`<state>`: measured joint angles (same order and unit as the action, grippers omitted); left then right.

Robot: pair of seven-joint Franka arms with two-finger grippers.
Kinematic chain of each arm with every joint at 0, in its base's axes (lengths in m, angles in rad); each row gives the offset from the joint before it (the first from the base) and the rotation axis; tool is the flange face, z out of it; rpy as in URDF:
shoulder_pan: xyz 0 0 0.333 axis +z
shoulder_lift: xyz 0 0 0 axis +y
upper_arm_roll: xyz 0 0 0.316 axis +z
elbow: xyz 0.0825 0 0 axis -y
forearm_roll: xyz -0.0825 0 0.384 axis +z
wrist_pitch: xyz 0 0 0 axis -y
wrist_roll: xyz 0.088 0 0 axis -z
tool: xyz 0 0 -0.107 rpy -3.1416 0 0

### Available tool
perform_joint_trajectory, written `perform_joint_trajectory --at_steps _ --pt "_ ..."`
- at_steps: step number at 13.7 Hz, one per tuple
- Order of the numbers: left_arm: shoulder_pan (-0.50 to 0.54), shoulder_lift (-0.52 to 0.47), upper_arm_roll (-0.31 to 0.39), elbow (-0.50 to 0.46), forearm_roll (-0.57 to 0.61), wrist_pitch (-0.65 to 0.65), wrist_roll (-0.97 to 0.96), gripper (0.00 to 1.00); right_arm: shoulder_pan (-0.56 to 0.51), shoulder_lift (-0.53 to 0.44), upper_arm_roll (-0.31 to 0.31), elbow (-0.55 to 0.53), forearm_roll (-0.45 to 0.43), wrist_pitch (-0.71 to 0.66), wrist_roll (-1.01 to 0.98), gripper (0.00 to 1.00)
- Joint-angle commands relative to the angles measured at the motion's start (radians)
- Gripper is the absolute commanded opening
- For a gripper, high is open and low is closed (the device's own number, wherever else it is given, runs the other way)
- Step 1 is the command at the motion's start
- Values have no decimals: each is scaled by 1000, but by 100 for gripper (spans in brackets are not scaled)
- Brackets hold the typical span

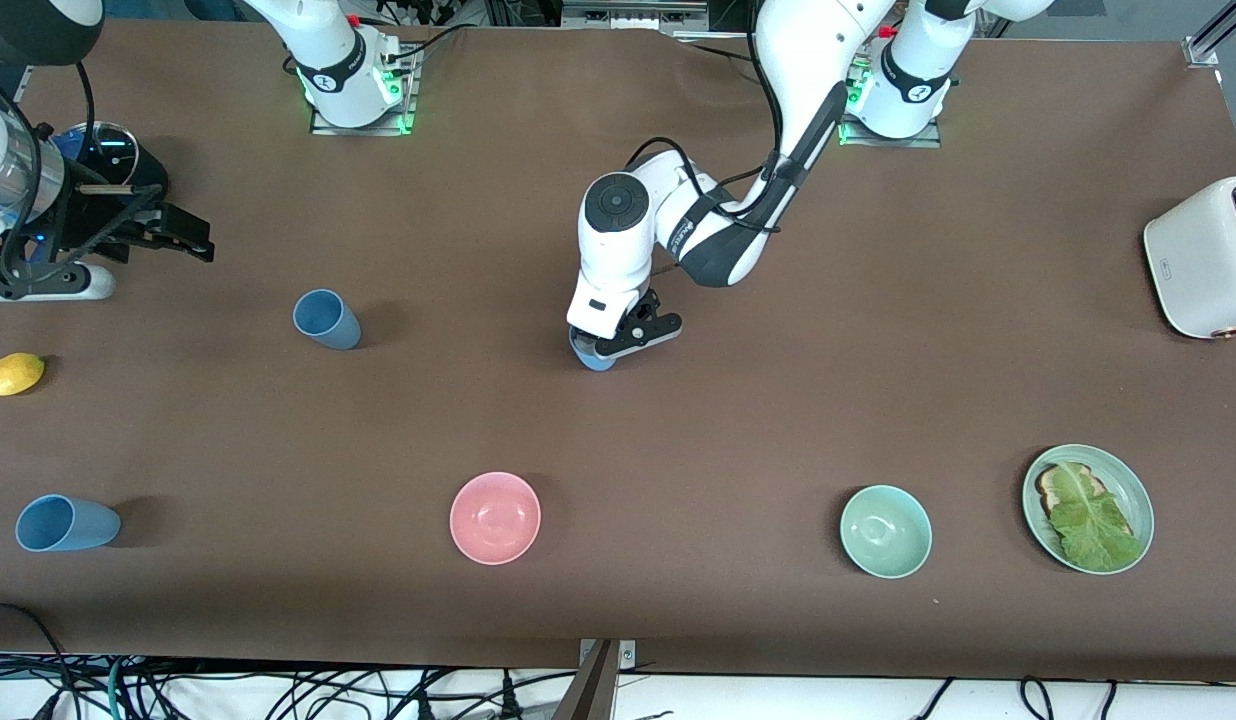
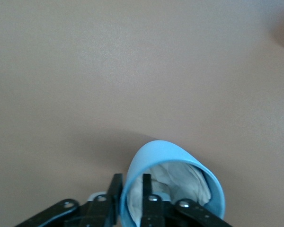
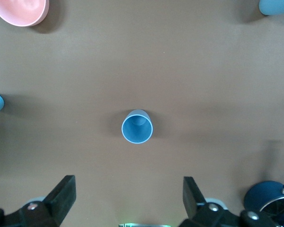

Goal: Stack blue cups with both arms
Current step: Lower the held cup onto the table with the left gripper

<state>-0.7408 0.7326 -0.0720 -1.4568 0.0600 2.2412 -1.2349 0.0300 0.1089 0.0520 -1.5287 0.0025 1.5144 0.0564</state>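
My left gripper is at the middle of the table, opening around the rim of a sky-blue cup. In the left wrist view one finger is inside this cup and one outside, gripper. A duller blue cup stands upright toward the right arm's end; the right wrist view shows it from above. A third blue cup stands upright near the front camera. My right gripper is open and empty, high over the right arm's end, wide open in its wrist view.
A pink bowl, a pale green bowl and a green plate with toast and lettuce sit along the side nearest the front camera. A lemon lies at the right arm's end. A white toaster stands at the left arm's end.
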Motion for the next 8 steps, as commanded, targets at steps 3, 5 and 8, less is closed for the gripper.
perform_joint_trajectory --at_steps 3,5,8 --pt "-14 8 17 26 83 15 -18 100 -2 -9 -6 -48 16 55 -27 100" --pt "-15 4 17 26 83 15 -17 100 -4 -9 -8 -86 16 99 -27 100" --pt "-15 -19 15 26 81 6 -3 100 -4 -12 -20 -151 16 165 -38 100"
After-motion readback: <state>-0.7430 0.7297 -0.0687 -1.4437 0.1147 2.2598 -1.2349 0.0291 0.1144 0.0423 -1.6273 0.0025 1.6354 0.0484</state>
